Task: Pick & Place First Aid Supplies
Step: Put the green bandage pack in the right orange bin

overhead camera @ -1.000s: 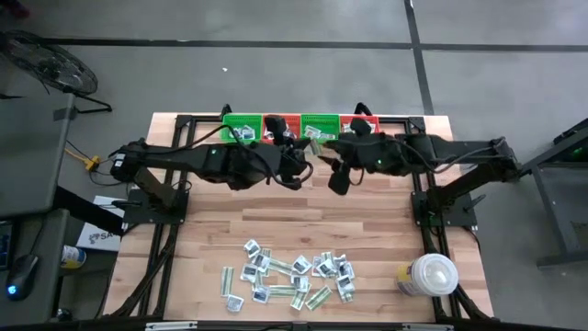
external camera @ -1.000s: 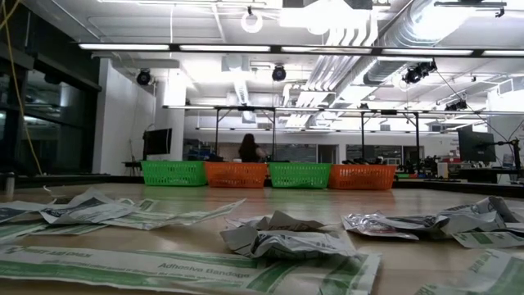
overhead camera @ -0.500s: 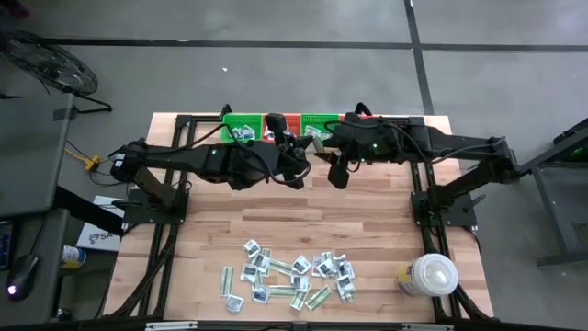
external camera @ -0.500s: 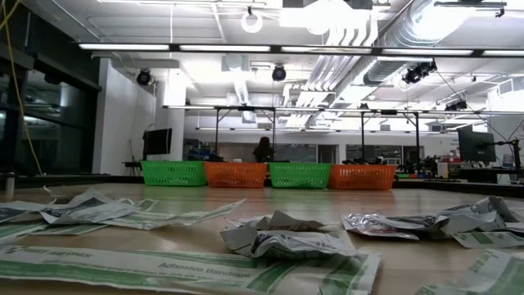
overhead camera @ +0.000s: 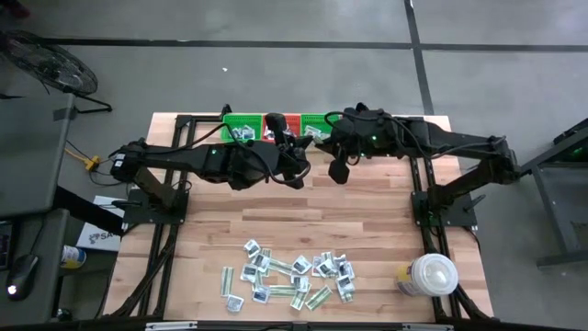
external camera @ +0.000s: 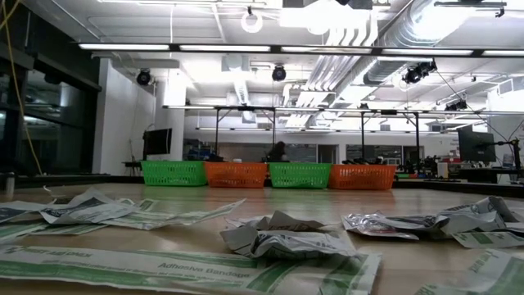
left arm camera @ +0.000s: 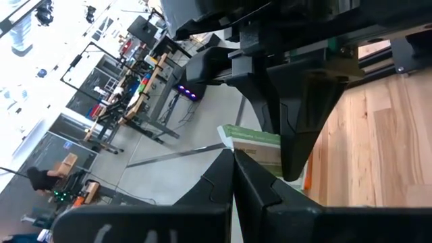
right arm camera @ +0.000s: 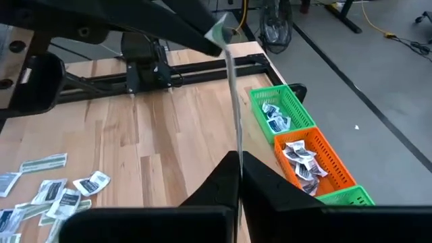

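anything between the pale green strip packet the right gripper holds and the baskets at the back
Nothing visible blocks it. The narrow pale-green strip packet in the right gripper hangs near the green and orange plastic baskets; the left gripper also clamps its other end.

table: pale planked wood table (overhead camera: 367, 230), smooth matt
baskets: green and orange plastic mesh baskets (right arm camera: 307, 152) on table
packets: crinkled glossy packets (external camera: 282, 238)

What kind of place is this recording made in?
Probably a large robotics lab or workshop. The low view shows exposed ceiling ducts and long light strips over an open hall with metal frames. A wooden table carries two robot arms, four small baskets and loose packets.
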Robot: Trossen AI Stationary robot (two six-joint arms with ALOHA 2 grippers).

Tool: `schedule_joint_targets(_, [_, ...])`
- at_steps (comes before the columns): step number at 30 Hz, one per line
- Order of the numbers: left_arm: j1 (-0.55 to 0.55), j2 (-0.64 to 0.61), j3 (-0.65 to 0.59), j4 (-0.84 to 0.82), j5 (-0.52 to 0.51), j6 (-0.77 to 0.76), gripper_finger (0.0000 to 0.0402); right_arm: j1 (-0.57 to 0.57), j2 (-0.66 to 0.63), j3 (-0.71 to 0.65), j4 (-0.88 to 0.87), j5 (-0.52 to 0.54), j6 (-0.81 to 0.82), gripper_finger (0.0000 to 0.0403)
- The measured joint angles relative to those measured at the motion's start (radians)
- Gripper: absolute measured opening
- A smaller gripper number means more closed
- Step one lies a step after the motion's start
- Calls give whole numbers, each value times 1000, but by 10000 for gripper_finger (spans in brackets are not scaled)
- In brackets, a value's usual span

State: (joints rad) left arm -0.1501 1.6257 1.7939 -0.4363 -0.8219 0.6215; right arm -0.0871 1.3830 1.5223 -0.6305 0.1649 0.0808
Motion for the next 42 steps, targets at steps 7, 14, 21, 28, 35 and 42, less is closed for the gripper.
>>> schedule_joint_targets(7, [0,0,0,-8,5,26,23,-28,0,0,-33,-38,-4,1])
schedule_joint_targets(14, [0,-1,0,-8,-94,23,126,-80,0,0,-103,-58,-38,0])
schedule_joint_targets(21, [54,-39,2,-112,-40,-142,178,-160,0,0,-181,-124,-97,0])
schedule_joint_targets(28, [149,-44,-12,-255,84,-281,179,-248,0,0,-242,-169,-183,0])
schedule_joint_targets(35, [158,-58,-178,-140,125,-316,179,-353,0,0,-296,-175,-237,0])
schedule_joint_targets(42, [184,-158,-469,148,247,-318,179,-424,-1,-103,-275,-225,-207,0])
